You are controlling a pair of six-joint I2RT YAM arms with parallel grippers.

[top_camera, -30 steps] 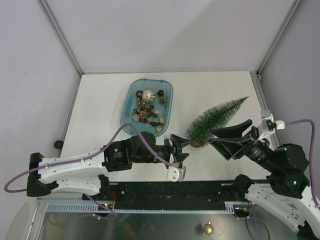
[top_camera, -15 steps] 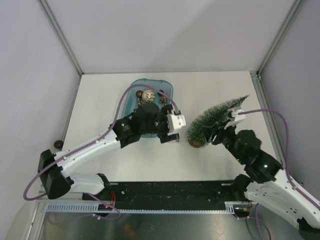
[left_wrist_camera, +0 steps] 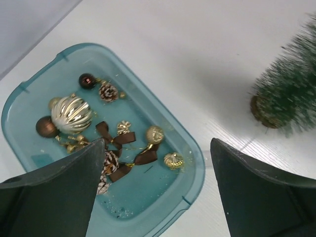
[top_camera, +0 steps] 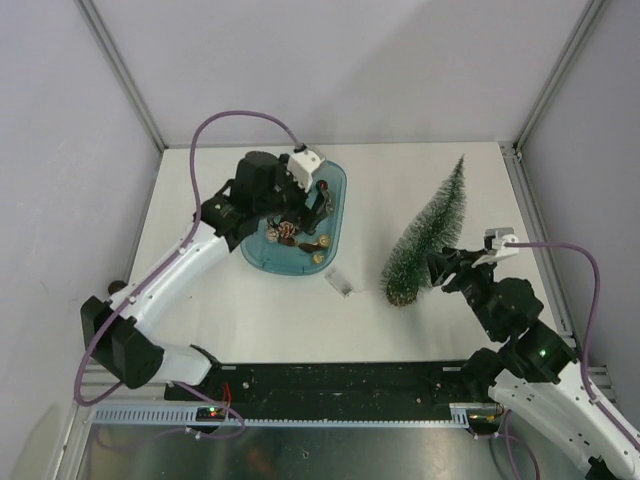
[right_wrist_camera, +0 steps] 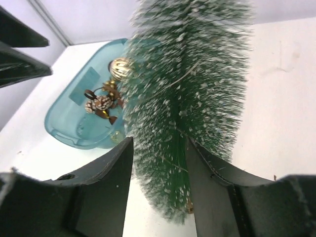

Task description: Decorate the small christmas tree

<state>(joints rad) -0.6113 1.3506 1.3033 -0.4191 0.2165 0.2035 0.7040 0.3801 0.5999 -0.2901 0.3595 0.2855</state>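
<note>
The small christmas tree (top_camera: 428,235), dark green with frosty tips, leans with its round base (top_camera: 400,296) on the table and its tip pointing to the far side. My right gripper (top_camera: 443,267) is part open at its lower bristles from the right. In the right wrist view the tree (right_wrist_camera: 185,98) fills the gap of the right gripper (right_wrist_camera: 159,143), and both fingers press into it. My left gripper (top_camera: 316,204) hovers open and empty over the teal tray (top_camera: 258,250). In the left wrist view the left gripper (left_wrist_camera: 157,148) has the ornaments below it.
The tray (left_wrist_camera: 195,185) holds a silver-gold ball (left_wrist_camera: 72,113), brown balls (left_wrist_camera: 47,127), pinecones (left_wrist_camera: 108,91), brown bows (left_wrist_camera: 118,140) and small gold balls (left_wrist_camera: 154,134). A small pale piece (top_camera: 340,281) lies on the table between tray and tree. Frame posts stand at the far corners.
My left arm swung from the near edge out over the tray and its jaws opened wider. The right gripper closed in on the tree, whose tip swung up toward the far side.
</note>
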